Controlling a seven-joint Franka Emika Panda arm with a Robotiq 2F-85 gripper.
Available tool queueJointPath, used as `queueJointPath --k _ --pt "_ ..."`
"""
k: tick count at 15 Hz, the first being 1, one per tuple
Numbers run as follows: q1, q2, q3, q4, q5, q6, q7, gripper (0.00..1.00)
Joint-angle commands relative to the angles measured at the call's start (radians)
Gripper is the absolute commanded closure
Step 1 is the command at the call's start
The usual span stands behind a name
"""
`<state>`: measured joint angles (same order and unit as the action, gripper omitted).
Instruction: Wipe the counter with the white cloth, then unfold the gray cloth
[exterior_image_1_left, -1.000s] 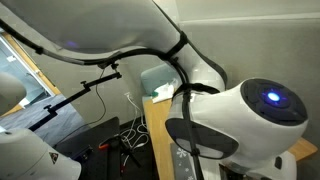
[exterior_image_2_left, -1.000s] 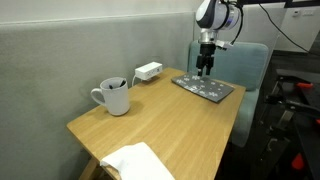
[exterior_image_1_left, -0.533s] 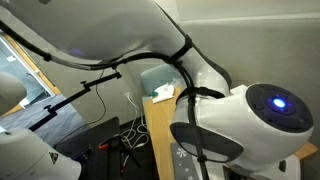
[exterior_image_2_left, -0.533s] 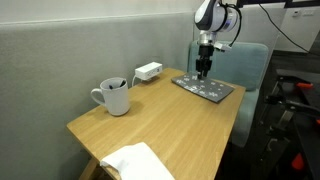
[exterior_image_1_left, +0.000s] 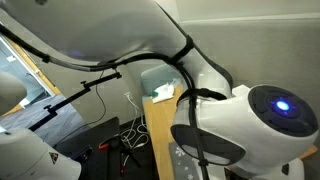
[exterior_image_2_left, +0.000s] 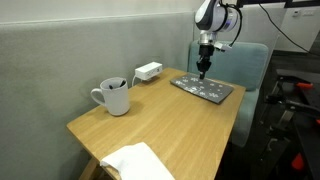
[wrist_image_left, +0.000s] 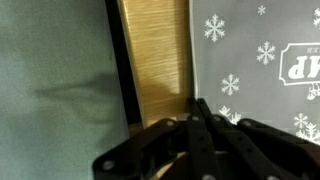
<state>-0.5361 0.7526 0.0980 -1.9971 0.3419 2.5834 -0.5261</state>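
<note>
The gray cloth (exterior_image_2_left: 205, 89) lies folded at the far end of the counter (exterior_image_2_left: 170, 125), snowflake face up. My gripper (exterior_image_2_left: 203, 70) points straight down at the cloth's far edge. In the wrist view the cloth (wrist_image_left: 260, 70) fills the right side and bare counter (wrist_image_left: 160, 50) shows beside it. There my gripper (wrist_image_left: 197, 104) has its fingers pressed together, with the tips right at the cloth's edge. The white cloth (exterior_image_2_left: 135, 162) lies crumpled at the counter's near corner, far from the gripper.
A white mug (exterior_image_2_left: 115, 97) stands on the counter by the gray wall, and a white box (exterior_image_2_left: 148, 71) sits further back. A teal chair (exterior_image_2_left: 245, 60) stands behind the counter's far end. The robot's own body (exterior_image_1_left: 250, 120) blocks most of an exterior view.
The jaws have closed from wide open to fully together at the gray cloth's edge. The arm has stayed in almost the same place.
</note>
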Motion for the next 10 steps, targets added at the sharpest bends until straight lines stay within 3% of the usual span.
queueJointPath --k 1,6,10 --pt "-0.010 -0.057 0.018 -0.046 0.013 0.027 -0.008 1.00" --pt "0.033 -0.184 -0.004 -0.123 -0.011 0.013 0.025 1.00" --pt "0.143 -0.271 -0.070 -0.162 -0.083 -0.003 0.133 1.00"
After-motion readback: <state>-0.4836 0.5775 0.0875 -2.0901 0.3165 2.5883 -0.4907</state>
